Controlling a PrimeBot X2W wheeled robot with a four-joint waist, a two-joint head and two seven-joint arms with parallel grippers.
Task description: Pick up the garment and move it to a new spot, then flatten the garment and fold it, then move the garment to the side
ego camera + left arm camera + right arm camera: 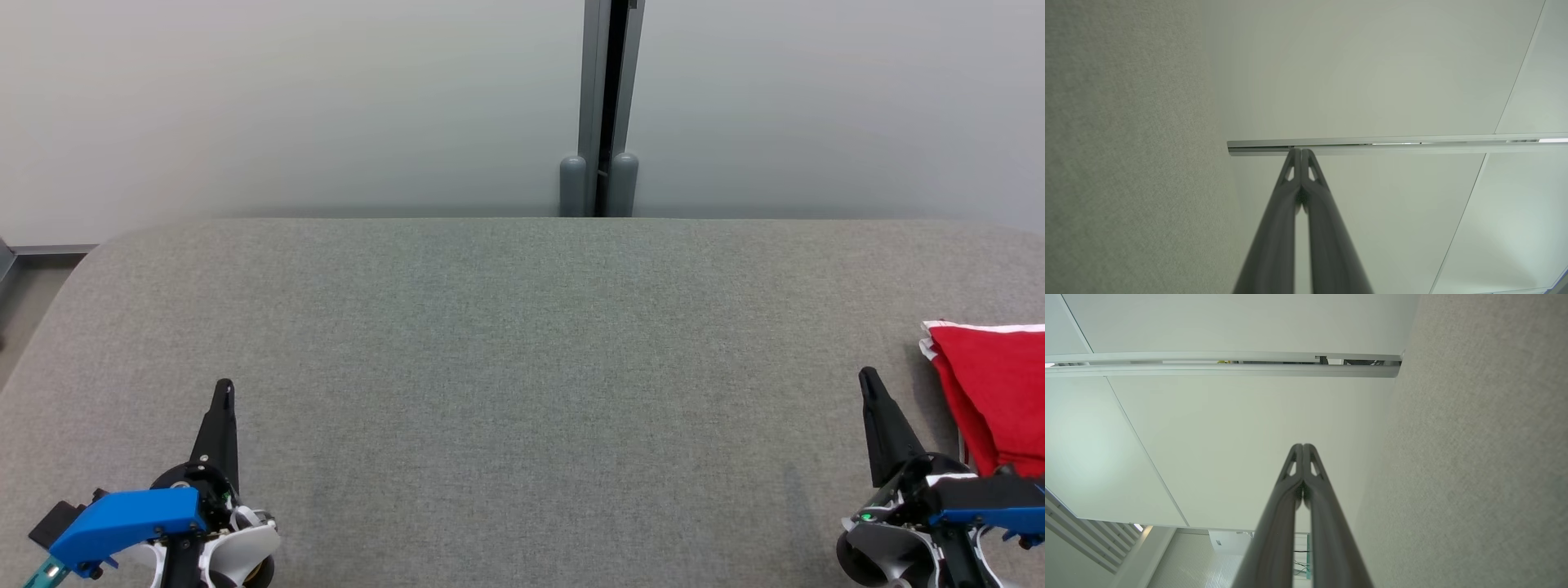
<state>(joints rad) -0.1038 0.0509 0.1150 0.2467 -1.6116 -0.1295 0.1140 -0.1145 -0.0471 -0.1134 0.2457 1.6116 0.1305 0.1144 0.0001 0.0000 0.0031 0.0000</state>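
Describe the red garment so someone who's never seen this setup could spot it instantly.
Start at the wide grey fabric-covered table before the pale wall. Follow its near half to the robot's far right, where the garment lies. It is the one bright red thing there, with white trim along its top.

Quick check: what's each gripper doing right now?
Left gripper: closed, holding nothing.
Right gripper: closed, holding nothing; the red garment lies beside it on the surface.
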